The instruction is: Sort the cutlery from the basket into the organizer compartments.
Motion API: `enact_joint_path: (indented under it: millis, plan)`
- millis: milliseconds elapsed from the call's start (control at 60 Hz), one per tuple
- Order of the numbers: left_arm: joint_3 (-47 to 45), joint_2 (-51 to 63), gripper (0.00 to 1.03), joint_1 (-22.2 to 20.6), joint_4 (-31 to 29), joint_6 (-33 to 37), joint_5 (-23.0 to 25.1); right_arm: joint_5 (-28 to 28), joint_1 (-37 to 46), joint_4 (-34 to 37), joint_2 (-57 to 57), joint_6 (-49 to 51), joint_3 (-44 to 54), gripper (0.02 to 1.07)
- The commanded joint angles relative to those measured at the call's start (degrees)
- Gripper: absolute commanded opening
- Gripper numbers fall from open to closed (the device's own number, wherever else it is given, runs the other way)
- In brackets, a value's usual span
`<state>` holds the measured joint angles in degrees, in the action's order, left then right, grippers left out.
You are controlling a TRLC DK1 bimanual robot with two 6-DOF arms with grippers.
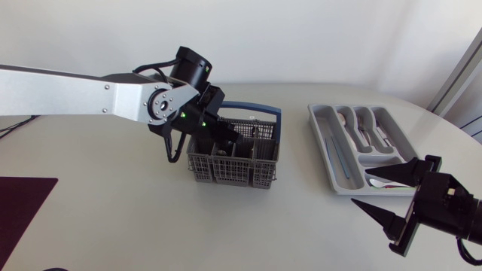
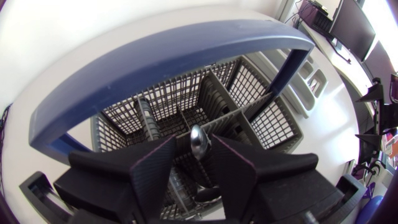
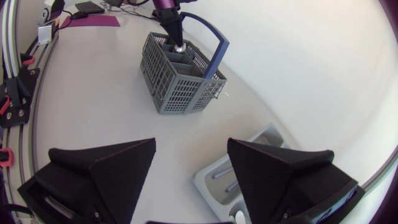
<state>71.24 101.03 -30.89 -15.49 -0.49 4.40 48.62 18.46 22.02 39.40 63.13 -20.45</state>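
The grey cutlery basket (image 1: 233,172) with its blue handle (image 1: 253,107) stands mid-table. My left gripper (image 1: 218,140) reaches down into the basket's middle. In the left wrist view the rounded steel end of a cutlery handle (image 2: 199,142) stands between the left gripper's (image 2: 194,148) fingers, which are close around it, with a slim gap on one side. The grey organizer (image 1: 315,126) lies to the right and holds spoons and forks (image 1: 367,124). My right gripper (image 1: 360,188) hovers open and empty near the organizer's front end (image 3: 217,177), far from the basket (image 3: 180,87).
A dark purple mat (image 1: 22,203) lies at the table's front left edge. Bare tabletop (image 1: 301,218) stretches between the basket and the organizer. The basket's handle (image 2: 155,56) arches behind the left gripper.
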Motion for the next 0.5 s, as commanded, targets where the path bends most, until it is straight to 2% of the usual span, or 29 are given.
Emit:
enact_joint_path:
  millis: [0,250,383,483]
  plan:
    - [-1.8,1.9,0.36,0.2,1.5,-2.1,0.1,0.0,-0.4,-0.6,-0.5,-1.3,1.4,0.85]
    - [-1.6,2.8,0.28,-0.1,2.7,-2.9,0.4,0.0,-0.6,-0.6,-0.7,-1.3,1.4,0.85]
    - [-1.7,3.3,0.20,-0.4,3.4,-3.0,0.4,-0.2,-0.8,-0.6,-1.0,-1.3,1.6,0.85]
    - [-1.7,3.6,0.20,-0.8,3.4,-3.2,0.6,-0.4,-0.9,-0.5,-1.2,-1.5,1.6,0.85]
